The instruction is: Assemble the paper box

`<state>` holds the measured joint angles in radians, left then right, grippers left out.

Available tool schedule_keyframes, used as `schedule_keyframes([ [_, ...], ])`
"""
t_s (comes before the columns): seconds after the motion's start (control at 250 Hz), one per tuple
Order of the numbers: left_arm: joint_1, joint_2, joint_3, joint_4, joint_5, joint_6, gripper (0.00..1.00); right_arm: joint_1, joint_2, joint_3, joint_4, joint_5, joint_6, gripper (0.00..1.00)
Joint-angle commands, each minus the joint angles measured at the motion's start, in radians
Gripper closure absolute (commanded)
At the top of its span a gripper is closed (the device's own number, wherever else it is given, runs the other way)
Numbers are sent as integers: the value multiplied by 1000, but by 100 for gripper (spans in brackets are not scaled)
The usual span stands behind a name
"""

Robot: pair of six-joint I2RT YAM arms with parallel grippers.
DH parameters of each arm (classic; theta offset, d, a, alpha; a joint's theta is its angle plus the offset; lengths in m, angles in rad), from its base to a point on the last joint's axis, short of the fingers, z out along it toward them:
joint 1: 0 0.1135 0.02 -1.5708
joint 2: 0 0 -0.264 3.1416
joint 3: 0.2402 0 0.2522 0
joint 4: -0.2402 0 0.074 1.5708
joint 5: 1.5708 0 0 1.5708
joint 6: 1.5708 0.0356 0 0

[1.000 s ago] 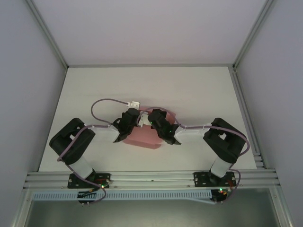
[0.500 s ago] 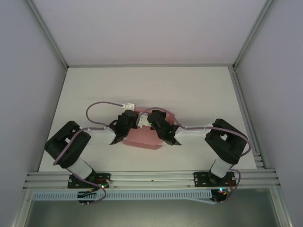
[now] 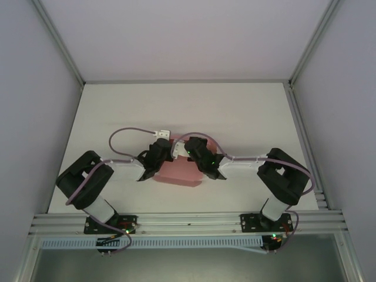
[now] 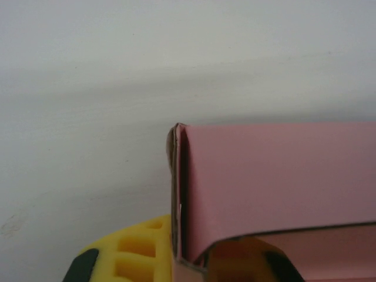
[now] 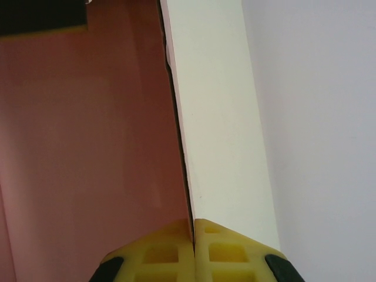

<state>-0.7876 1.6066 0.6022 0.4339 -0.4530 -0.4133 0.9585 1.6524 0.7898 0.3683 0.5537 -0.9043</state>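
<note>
My left tool [image 4: 187,263] is clamped shut on a folded wall at one corner of the paper box [image 4: 276,176]. My right tool [image 5: 193,234] is shut on a thin card edge of the same box. The box rests on the bench [image 3: 235,111], between and beneath both tools. I judge the card to be light, thin and easily creased. Take hold close to folds and corners, where it is stiffest, never mid-panel.
</note>
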Motion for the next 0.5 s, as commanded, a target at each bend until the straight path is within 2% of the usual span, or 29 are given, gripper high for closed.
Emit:
schedule_keyframes([
  [0.0, 36, 80, 16, -257, -269, -70, 100, -26, -37, -21, -65, 79, 49, 100],
  [0.12, 41, 105, 62, -364, -421, -173, 100, -25, -57, -29, -74, 86, 57, 100],
  [0.236, 33, 82, 62, -353, -428, -139, 100, -27, -73, -36, -80, 91, 66, 100],
  [0.299, 24, 36, 40, -280, -356, -63, 100, -27, -79, -35, -82, 82, 82, 100],
  [0.315, 22, 20, 32, -254, -330, -45, 100, -27, -82, -32, -84, 77, 90, 94],
  [0.351, 15, -19, 14, -195, -271, -8, 100, -28, -89, -25, -86, 65, 113, 73],
  [0.367, 13, -37, 7, -172, -245, 7, 100, -28, -94, -19, -93, 55, 123, 67],
  [0.443, 7, -119, -3, -119, -169, 21, 100, -30, -130, 2, -101, 10, 184, 54],
  [0.495, 8, -164, 10, -128, -156, 23, 100, -33, -178, 12, -103, -34, 220, 49],
])
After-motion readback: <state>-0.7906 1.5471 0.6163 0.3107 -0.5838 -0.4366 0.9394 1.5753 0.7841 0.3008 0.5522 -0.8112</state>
